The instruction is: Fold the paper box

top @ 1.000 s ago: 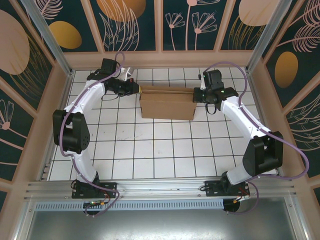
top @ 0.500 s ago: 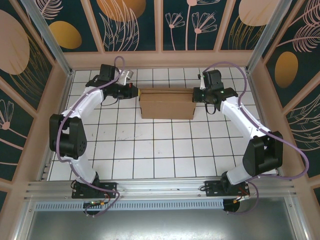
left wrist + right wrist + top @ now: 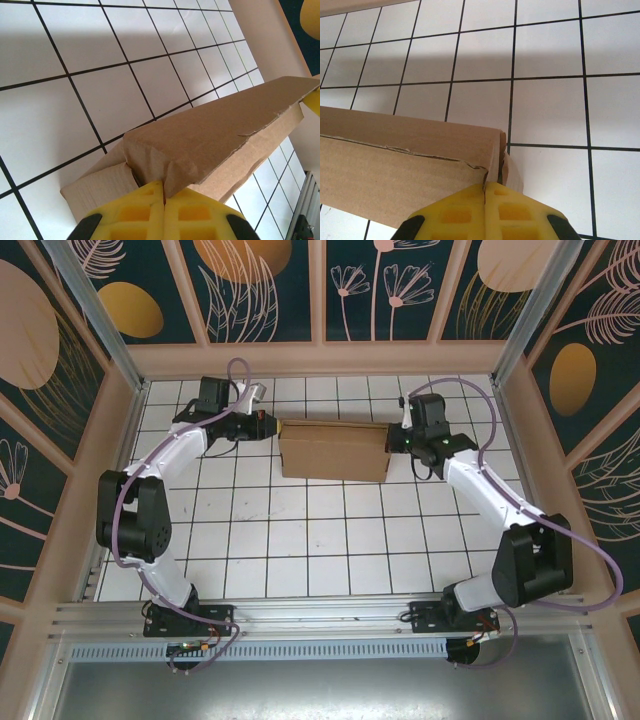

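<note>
One paper box (image 3: 335,452) on the desk (image 3: 300,540) — two tools, the left tool (image 3: 270,425) and right tool (image 3: 394,440), both clenched, tips against its ends.

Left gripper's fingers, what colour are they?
The fingers are bright yellow, clearest in the left wrist view.
</note>
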Motion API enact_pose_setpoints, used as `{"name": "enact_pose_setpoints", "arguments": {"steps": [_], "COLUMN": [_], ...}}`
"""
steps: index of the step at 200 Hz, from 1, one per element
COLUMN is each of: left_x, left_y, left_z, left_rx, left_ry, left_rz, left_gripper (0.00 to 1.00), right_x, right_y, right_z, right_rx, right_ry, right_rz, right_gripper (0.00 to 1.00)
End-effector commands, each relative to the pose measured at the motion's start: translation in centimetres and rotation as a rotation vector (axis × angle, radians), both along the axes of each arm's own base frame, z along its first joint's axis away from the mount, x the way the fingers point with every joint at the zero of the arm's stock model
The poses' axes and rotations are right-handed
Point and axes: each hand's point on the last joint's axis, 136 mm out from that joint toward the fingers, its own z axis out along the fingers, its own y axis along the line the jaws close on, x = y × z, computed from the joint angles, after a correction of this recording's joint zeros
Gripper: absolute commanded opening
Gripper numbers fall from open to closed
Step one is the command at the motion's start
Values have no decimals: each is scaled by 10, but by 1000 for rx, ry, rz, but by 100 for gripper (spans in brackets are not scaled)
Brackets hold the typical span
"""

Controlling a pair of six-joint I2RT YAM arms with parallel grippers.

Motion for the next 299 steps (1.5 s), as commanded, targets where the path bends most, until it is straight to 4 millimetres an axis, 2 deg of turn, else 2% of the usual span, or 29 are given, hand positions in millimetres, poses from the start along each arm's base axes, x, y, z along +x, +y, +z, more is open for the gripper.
{"name": "enact_pose_setpoints", "arguments": {"steps": [1, 30, 55, 84, 95, 114, 142, 173, 197, 234, 259, 299], "left_x": [-39, -43, -43, -44, -45, -45, -45, -46, -48, -49, -50, -47], "left_y": [8, 9, 7, 4, 3, 3, 2, 1, 1, 0, -1, -3], "left_z": [-74, -85, -90, -93, -94, -95, -93, -91, -91, -91, -89, -85], "left_rx": [122, 152, 172, 188, 191, 196, 193, 189, 189, 173, 162, 142], "left_ry": [271, 288, 285, 281, 282, 280, 275, 268, 262, 251, 245, 239], "left_rz": [36, 50, 60, 58, 53, 52, 46, 41, 39, 46, 46, 52], "left_gripper": [0, 0, 0, 0, 0, 0, 0, 0, 0, 0, 0, 8], "right_x": [-17, -23, -21, -20, -21, -22, -24, -19, -8, 5, 1, -14], "right_y": [8, 5, 10, 16, 15, 8, 2, -9, -15, 7, 4, 5], "right_z": [-23, -30, -8, 22, 31, 41, 54, 66, 60, 38, 16, -13], "right_rx": [15, 13, 42, 62, 64, 58, 69, 98, 123, 170, 144, 189], "right_ry": [44, 28, -30, -111, -134, -164, -196, -200, -82, 42, 77, 112], "right_rz": [29, 28, 36, 47, 44, 11, -20, -122, -232, -219, -238, -275], "right_gripper": [0, 0, 9, 30, 46, 61, 69, 70, 67, 65, 64, 63]}}
